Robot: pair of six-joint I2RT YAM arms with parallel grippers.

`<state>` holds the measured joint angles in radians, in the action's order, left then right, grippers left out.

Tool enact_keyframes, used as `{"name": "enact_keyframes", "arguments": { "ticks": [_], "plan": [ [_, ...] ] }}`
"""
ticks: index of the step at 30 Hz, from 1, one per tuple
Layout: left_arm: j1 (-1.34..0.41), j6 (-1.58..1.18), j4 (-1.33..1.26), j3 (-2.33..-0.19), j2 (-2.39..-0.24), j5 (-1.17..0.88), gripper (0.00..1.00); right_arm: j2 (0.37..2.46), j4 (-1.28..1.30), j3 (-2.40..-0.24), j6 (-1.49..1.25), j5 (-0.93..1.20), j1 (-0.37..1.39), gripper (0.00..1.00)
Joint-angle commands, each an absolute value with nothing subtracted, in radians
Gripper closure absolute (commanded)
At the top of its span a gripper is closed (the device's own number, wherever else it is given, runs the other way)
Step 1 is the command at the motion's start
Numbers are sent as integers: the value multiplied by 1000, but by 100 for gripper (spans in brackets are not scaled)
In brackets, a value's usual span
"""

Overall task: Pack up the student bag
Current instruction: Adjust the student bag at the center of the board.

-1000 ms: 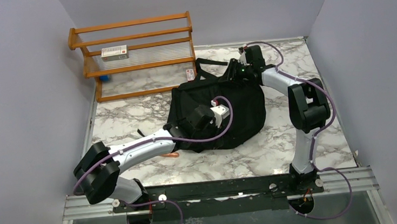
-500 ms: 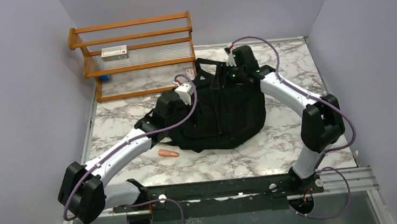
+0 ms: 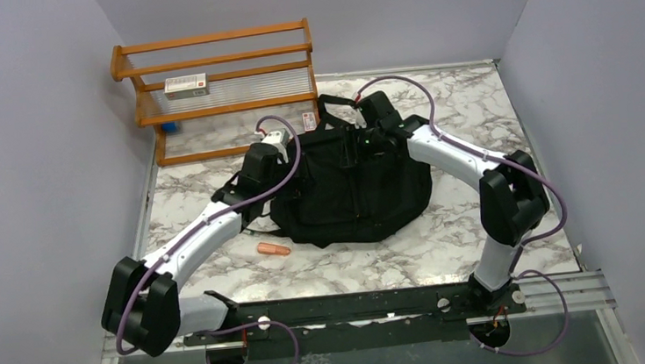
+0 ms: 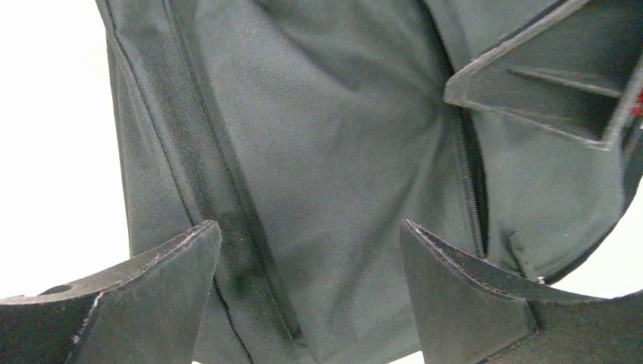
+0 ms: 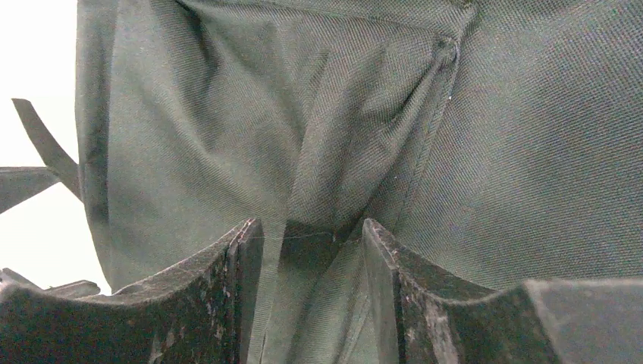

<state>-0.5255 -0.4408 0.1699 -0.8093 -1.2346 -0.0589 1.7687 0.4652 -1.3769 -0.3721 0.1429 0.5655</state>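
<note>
Bag: black, flat on the surface, just right of the wooden rack, on its near side.
Left end effector: gone from the bag's middle to the corner nearest the rack; jaws now spread wide, empty, over fabric.
Right end effector: shifted closer to the rack along the far edge; jaws partly apart astride a fold, grip unclear.
Orange stick: uncovered, well in front of the rack.
Meaning: probably repositioning to open the bag; packing not begun.

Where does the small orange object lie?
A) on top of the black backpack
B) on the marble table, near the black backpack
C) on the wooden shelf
B: the orange object lies on the marble table, close to the student bag, by its near left edge.
</note>
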Motion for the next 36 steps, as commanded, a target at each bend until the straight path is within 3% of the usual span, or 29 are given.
{"name": "enact_keyframes", "arguments": {
  "ticks": [1, 5, 12, 18, 23, 29, 36],
  "plan": [
    [-520, -428, 166, -825, -1322, -76, 12, 1794, 488, -1362, -361, 122, 565, 47],
    [-520, -419, 150, -852, -1386, -99, 13, 1795, 481, -1356, -366, 132, 566, 58],
    [-520, -392, 172, -890, -1478, -104, 26, 1787, 470, -1343, -377, 132, 565, 82],
    [-520, -391, 158, -902, -1518, -140, 55, 1768, 424, -1322, -397, 169, 565, 95],
    [-520, -388, 166, -908, -1489, -146, 98, 1723, 397, -1320, -407, 185, 566, 100],
    [-518, -365, 239, -1026, -1417, -159, 100, 1648, 391, -1369, -413, 184, 560, 100],
    [-518, -331, 389, -1354, -1423, -190, 100, 1594, 424, -1502, -438, 230, 503, 99]
  ]
}}
